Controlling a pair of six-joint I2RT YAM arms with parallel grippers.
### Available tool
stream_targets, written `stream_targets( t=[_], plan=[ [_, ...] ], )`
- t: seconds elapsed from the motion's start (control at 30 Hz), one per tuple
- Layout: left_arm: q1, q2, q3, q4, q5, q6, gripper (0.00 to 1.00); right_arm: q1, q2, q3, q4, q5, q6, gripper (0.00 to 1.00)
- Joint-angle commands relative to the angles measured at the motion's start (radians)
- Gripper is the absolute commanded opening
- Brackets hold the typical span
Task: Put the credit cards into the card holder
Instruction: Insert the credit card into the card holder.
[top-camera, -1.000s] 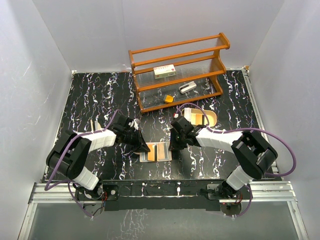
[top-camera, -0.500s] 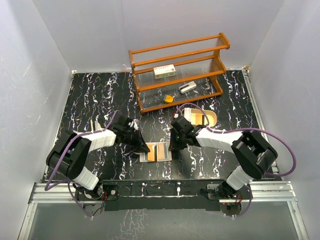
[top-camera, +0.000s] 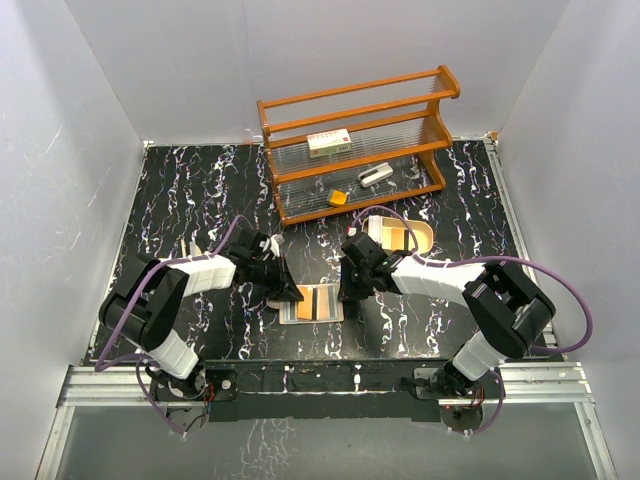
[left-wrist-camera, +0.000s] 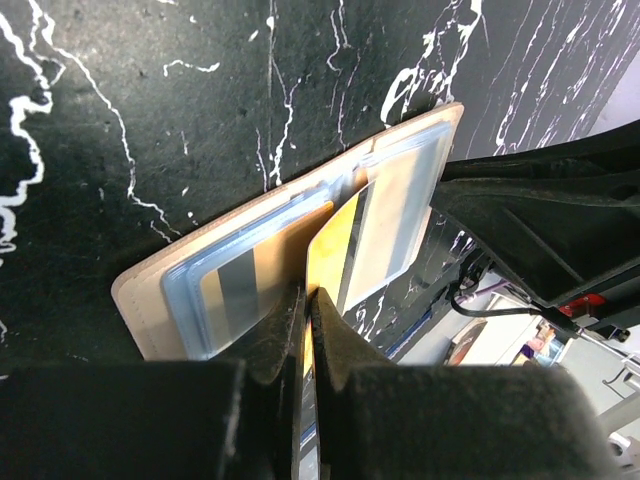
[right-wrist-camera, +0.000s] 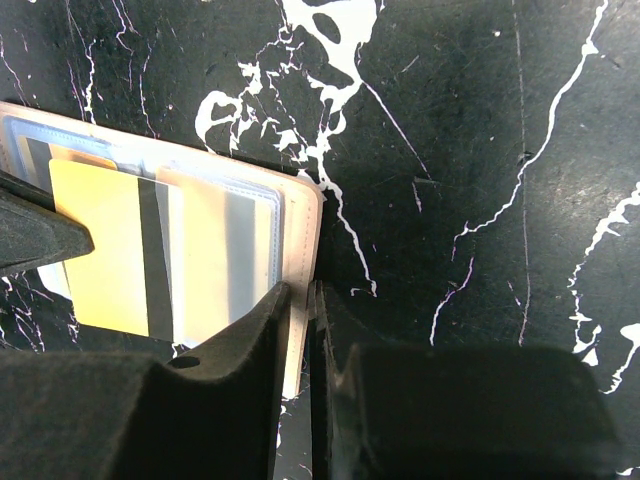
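Part-done: your left gripper (left-wrist-camera: 306, 298) pinched the orange-yellow credit card (left-wrist-camera: 330, 250), its far end on the open card holder (left-wrist-camera: 140, 300) just ahead, not yet seated; your right gripper (right-wrist-camera: 300, 296) nipped that card holder's right edge

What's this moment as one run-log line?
left gripper: shut on yellow card, tilted over open card holder | right gripper: shut on card holder edge | card not yet seated

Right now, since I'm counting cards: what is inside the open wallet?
The wallet shows two clear pockets with grey-striped inserts. A yellow card, pinched by the left gripper, leans over one pocket; what is beneath it is covered.
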Motion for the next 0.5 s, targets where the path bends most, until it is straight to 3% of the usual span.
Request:
stream_targets(
  t=[0.0,0.47],
  plan=[
    [0.003,0.016,-0.012,0.039,0.011,0.015,0.00,0.021,0.006,-0.019,0.043,-0.004,0.002,0.11],
    [-0.006,-0.012,-0.131,0.255,-0.021,-0.148,0.00,0.023,-0.030,-0.080,0.135,-0.043,0.108,0.10]
  ],
)
